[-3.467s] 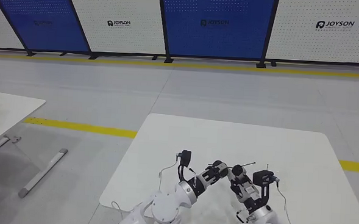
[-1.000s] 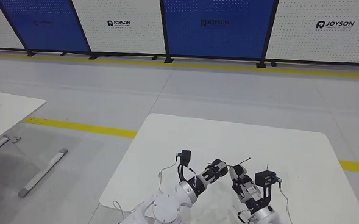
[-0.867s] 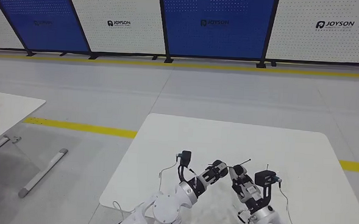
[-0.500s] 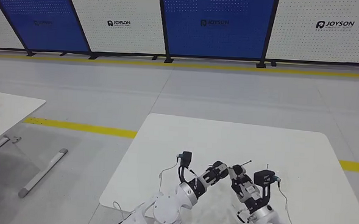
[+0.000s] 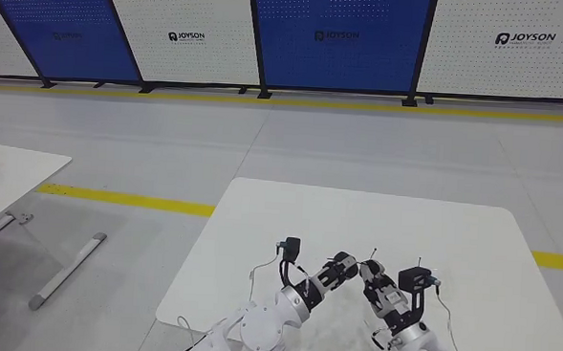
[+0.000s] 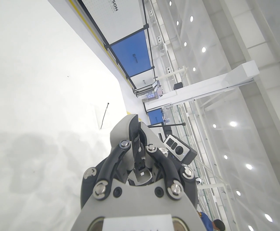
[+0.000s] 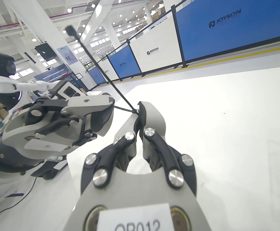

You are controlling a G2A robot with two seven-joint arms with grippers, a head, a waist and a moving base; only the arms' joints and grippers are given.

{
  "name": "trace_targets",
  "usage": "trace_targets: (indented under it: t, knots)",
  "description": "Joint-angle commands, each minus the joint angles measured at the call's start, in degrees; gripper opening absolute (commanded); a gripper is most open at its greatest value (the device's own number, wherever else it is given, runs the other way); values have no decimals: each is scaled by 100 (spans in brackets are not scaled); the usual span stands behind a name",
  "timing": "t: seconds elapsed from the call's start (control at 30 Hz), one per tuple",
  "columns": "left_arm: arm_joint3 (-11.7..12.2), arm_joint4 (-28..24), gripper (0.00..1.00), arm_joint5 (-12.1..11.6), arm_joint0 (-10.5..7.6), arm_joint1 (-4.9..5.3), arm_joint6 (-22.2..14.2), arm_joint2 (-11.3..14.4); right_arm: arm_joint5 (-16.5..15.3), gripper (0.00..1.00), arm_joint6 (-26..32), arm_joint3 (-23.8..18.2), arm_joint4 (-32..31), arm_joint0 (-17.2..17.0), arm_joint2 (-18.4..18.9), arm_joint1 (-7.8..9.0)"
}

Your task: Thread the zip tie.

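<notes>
Both white, black-jointed arms stand over the near edge of the white rectangular table (image 5: 356, 213), their forearms angled inward so that the wrists converge. The grey two-finger left gripper (image 6: 136, 119) and the matching right gripper (image 7: 139, 109) sit tip to tip, just beside each other above the table's near middle. Each has its fingers pressed together. The right one pinches a thin black plastic zip tie (image 7: 96, 65) partway along its strap, and the strap's short end runs into the left fingertips (image 7: 105, 101).
</notes>
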Motion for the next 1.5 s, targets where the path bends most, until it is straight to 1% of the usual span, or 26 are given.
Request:
trace_targets:
  t: [0.0, 0.33, 0.53, 0.97, 1.13, 1.47]
  knots:
    - [-3, -6, 0, -20, 2, 1, 0, -3, 0, 0, -3, 4, -10, 4, -5, 1]
    - [-87, -85, 0, -270, 54, 7, 4, -40, 47, 0, 32, 25, -77, 24, -52, 2]
    - [-208, -90, 0, -403, 124, 18, 3, -64, 48, 0, 56, 39, -86, 28, -68, 5]
    - [-529, -6, 0, -552, 314, 61, -28, -162, 38, 0, 89, 117, -52, 39, -71, 12]
    - [-589, 10, 0, -621, 333, 71, -77, -171, 28, 0, 109, 133, -25, 48, -68, 15]
    - [-766, 110, 0, -664, 418, 93, -75, -185, -8, 0, 142, 175, 25, 112, -103, 13]
